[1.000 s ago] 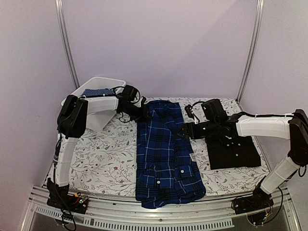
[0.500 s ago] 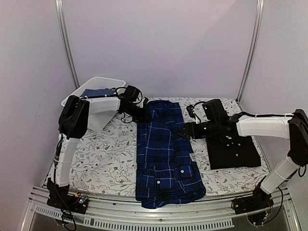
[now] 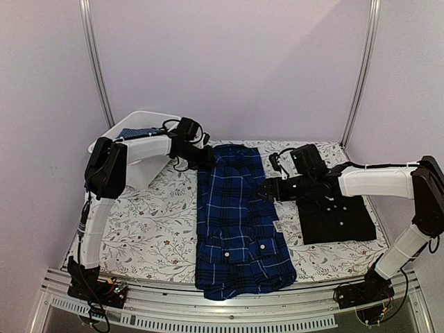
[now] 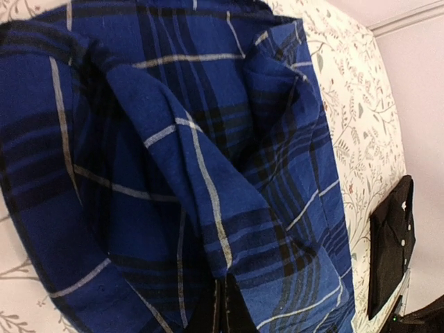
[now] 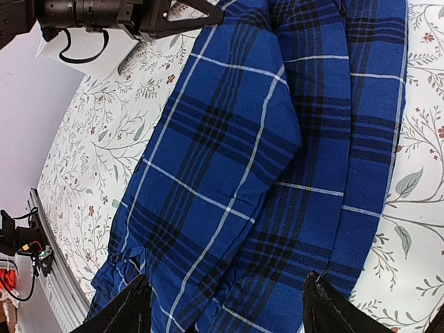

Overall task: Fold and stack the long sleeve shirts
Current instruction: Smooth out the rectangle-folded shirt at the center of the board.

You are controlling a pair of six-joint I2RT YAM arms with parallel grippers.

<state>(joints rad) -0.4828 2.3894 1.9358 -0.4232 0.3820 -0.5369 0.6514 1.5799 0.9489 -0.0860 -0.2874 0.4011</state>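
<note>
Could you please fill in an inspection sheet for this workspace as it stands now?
Surface: floral tablecloth, lying flat.
Job's things: plaid shirt lengthwise in the middle, partly folded; black shirt folded at the right.
Clutter: white bin at far left, dotted blue cloth inside.
Grippers: left gripper shut on the plaid shirt's far left corner; right gripper open at that shirt's right edge.
Cables: black cable loops by the right wrist; base wiring.
Surroundings: plain walls, metal poles.
</note>
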